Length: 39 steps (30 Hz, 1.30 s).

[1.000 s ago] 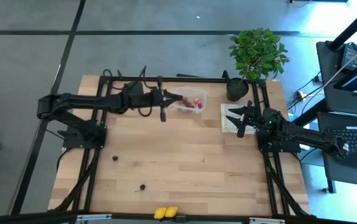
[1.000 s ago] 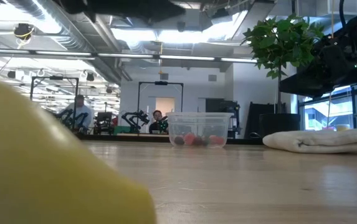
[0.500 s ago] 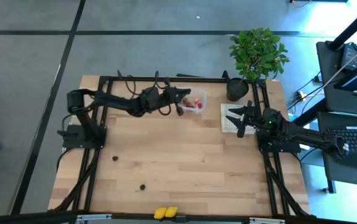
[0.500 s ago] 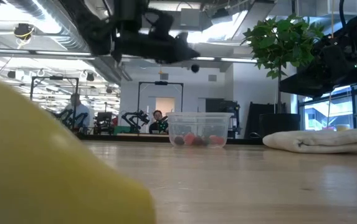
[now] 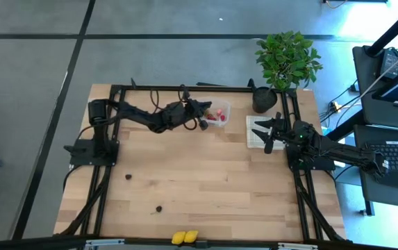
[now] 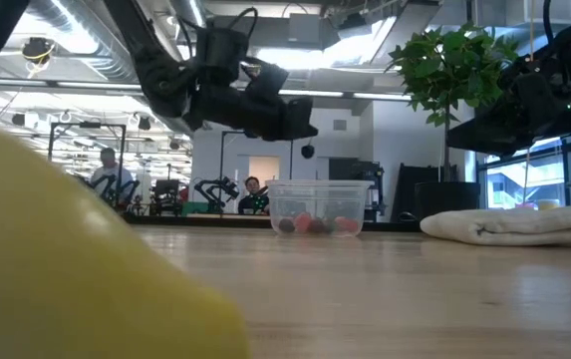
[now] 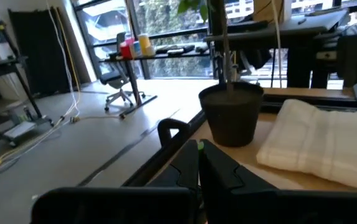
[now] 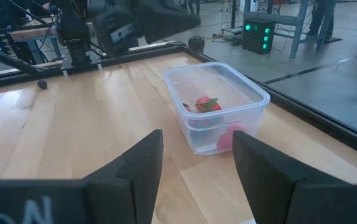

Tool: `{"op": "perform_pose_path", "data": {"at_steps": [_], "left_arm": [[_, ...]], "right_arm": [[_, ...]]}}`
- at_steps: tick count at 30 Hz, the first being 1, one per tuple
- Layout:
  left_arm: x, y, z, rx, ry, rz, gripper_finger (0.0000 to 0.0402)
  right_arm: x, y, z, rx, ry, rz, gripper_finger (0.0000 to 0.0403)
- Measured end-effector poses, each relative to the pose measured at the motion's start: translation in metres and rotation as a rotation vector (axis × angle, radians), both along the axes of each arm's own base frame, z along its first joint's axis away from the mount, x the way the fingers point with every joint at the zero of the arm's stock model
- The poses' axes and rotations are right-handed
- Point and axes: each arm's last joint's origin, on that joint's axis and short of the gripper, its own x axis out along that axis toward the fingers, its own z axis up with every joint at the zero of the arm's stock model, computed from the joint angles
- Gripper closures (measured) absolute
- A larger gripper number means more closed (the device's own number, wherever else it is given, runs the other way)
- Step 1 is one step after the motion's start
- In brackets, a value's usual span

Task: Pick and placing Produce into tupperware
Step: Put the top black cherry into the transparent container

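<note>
Clear plastic, the tupperware [image 5: 214, 113] sits toward the far side of the wooden table [image 5: 205, 180], a little right of the middle, with several red berries [image 8: 207, 104] lying in it. The left gripper [image 5: 203, 113] hangs above the table just beside the box's left edge, its fingers [image 7: 218, 168] pressed together; the low view shows a small dark round thing [image 6: 308, 152] at its tip, above the box's left rim, though I cannot tell whether the fingers pinch it. The right gripper [image 5: 262, 133] waits over the beige checked cloth [image 5: 253, 133] to the right of the box, its fingers [image 8: 262, 168] spread apart and holding nothing. On the far right corner stands a black pot [image 5: 264, 99] with a green leafy plant [image 5: 287, 58], just beyond the cloth. Two dark round fruit pieces lie loose on the bare wood well apart from the box: one [image 5: 128, 176] toward the left, another [image 5: 158, 207] nearer. Two yellow lemon-like pieces [image 5: 185, 237] rest side by side at the near edge, and one of them fills the low view's left side as a large blur [image 6: 76, 269]. In the room beyond the table, a person [image 6: 112, 176] shows far off.
</note>
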Motion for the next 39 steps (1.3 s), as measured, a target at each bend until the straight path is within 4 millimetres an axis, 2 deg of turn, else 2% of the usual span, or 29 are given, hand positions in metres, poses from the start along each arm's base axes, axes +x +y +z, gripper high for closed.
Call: {"op": "perform_pose_path", "data": {"at_steps": [10, 16, 39], "left_arm": [[0.005, 0.005, -0.034, -0.082, 0.025, 0.014, 0.0401], [0.006, 0.005, -0.047, -0.114, 0.037, 0.017, 0.0401], [0.006, 0.005, -0.055, -0.153, 0.078, 0.023, 0.0400]], "right_arm": [[0.000, 0.000, 0.000, 0.002, -0.001, 0.000, 0.0208], [0.000, 0.000, 0.000, 0.003, -0.001, 0.000, 0.0208], [0.000, 0.000, 0.000, 0.010, -0.005, -0.001, 0.0208]]}}
